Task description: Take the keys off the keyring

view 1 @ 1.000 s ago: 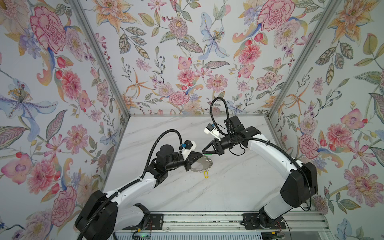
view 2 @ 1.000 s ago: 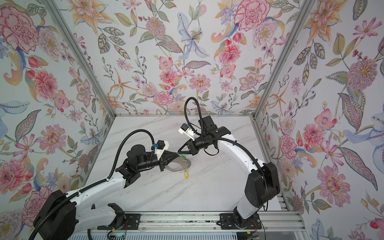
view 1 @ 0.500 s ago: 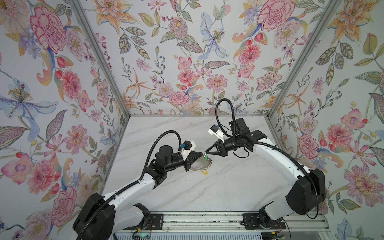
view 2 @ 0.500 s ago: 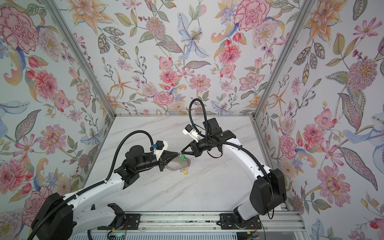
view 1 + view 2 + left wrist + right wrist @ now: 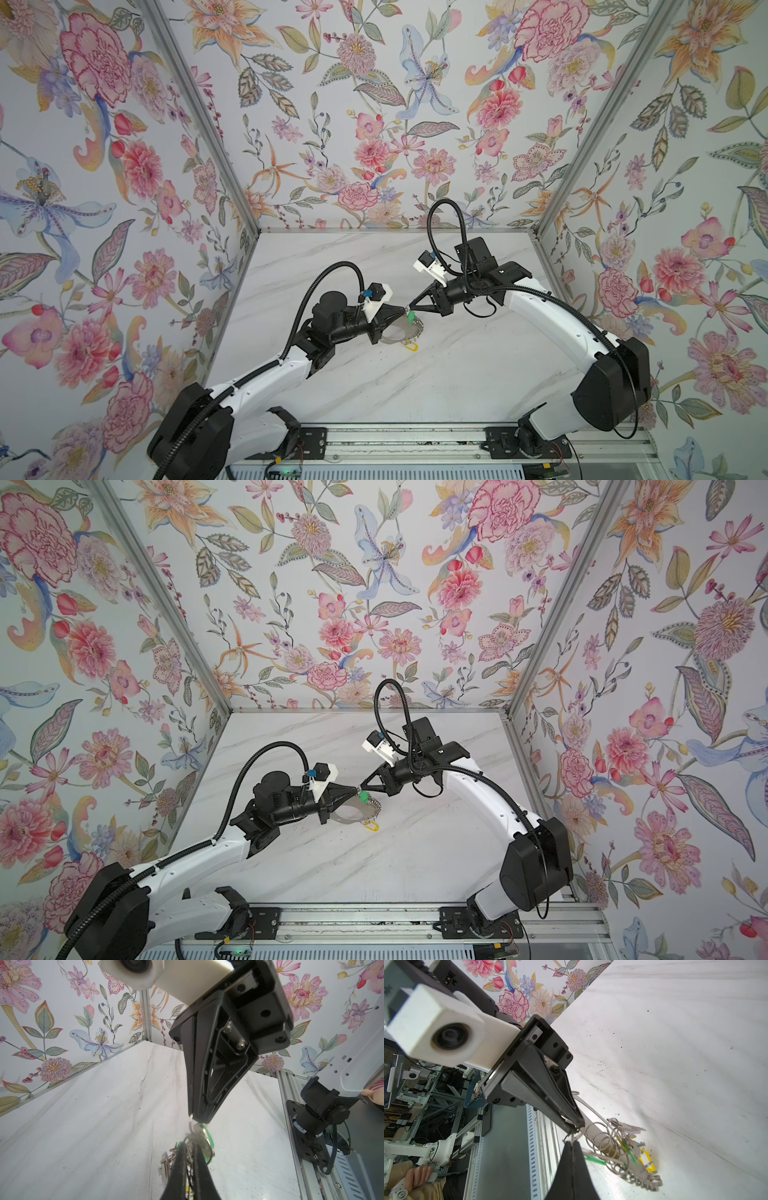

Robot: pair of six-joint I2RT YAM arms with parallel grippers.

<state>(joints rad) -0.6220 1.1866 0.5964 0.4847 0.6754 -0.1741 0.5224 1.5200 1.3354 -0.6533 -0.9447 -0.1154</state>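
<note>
Over the surface (image 5: 457, 374), pins the keyring (image 5: 598, 1134) by its ringed edge with the left gripper (image 5: 402, 310), jaws nearly closed, apparently as an anchor; clamps the wire ring (image 5: 190, 1121) of the green-tagged key (image 5: 207, 1147) in the right gripper (image 5: 411, 308), jaws shut, probably to tease it off.

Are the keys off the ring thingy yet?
Done: nothing yet; no loose key lies on the table. In hand: the left pincer and right pincer are pinched shut on wire rings beside the green-tagged key. Remaining: that key and the yellow-tagged key, at least, hang on the keyring.
</note>
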